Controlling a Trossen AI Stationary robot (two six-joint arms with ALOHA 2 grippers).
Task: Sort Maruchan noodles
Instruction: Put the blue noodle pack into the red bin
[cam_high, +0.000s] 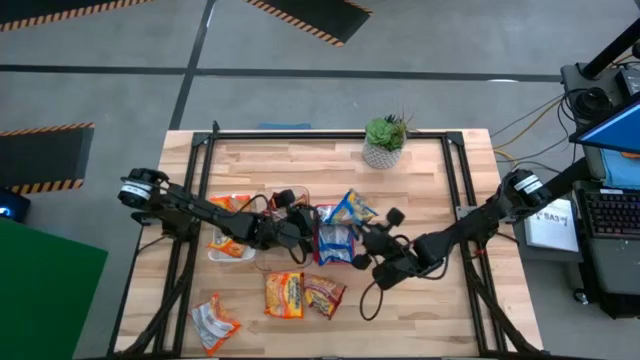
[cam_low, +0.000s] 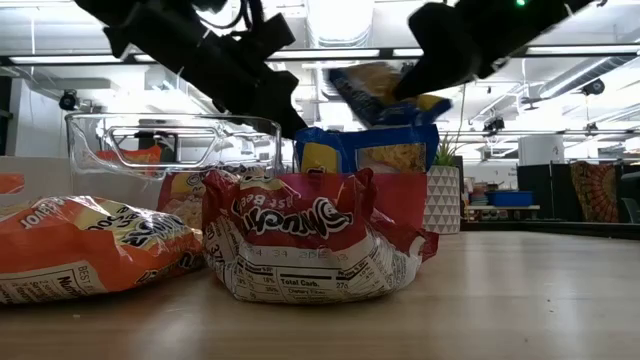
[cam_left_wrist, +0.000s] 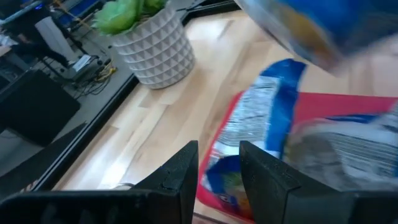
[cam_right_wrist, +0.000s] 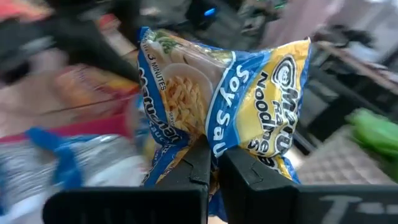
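My right gripper (cam_right_wrist: 214, 163) is shut on a blue-and-yellow Maruchan packet (cam_high: 351, 208), held in the air above the red tray (cam_high: 321, 258); the low view shows that packet (cam_low: 385, 95) raised over the blue packets (cam_low: 370, 152) standing in the tray. My left gripper (cam_left_wrist: 218, 169) hovers by the red tray's left side (cam_high: 303, 223), fingers slightly open and holding nothing. Orange packets lie in the white tray (cam_high: 228, 254). Three more packets lie flat on the table's near part: two (cam_high: 284, 295) (cam_high: 324, 296) side by side and one (cam_high: 213, 322) near the left corner. My right gripper pinches the blue packet between its two fingers at one crumpled edge (cam_right_wrist: 219, 138), near the middle of that edge. The packet is lifted clear of the tray and stands out beyond the fingertips, its printed face toward the wrist camera.
A potted plant in a white ribbed pot (cam_high: 383, 145) stands at the table's far edge. Black rails (cam_high: 458, 180) run along the table's sides. Bare wood shows on the near right part (cam_high: 440, 310).
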